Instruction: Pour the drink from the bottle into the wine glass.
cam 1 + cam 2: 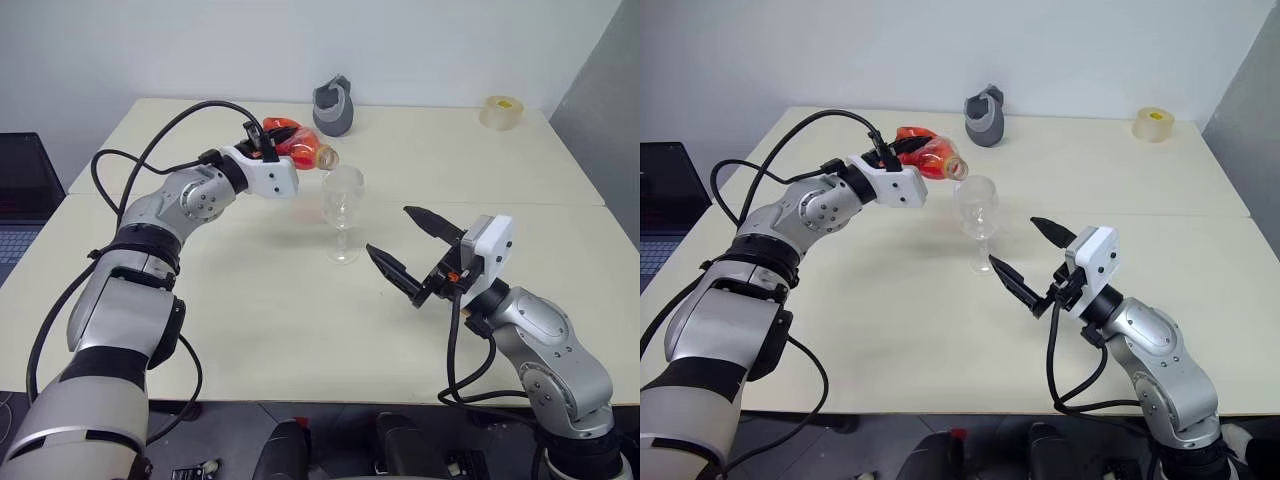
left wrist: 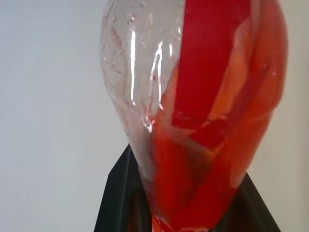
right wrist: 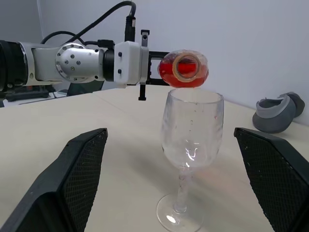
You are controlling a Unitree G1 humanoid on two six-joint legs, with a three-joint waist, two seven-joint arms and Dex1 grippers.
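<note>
My left gripper (image 1: 272,134) is shut on the bottle (image 1: 303,149), holding it on its side above the table. Its open mouth (image 3: 184,66) hangs just over the rim of the wine glass (image 1: 342,206). The drink (image 2: 203,145), bright red, lies along the bottle's lower side. The glass stands upright at the table's middle, and its bowl (image 3: 192,130) shows droplets and no pool of liquid that I can make out. My right gripper (image 1: 390,232) is open, just right of the glass and nearer me, its fingers pointing at the stem without touching it.
A grey jug-like object (image 1: 334,107) stands at the back centre of the cream table (image 1: 250,320). A pale yellow tape roll (image 1: 501,111) lies at the back right. A dark laptop (image 1: 22,190) sits beyond the table's left edge.
</note>
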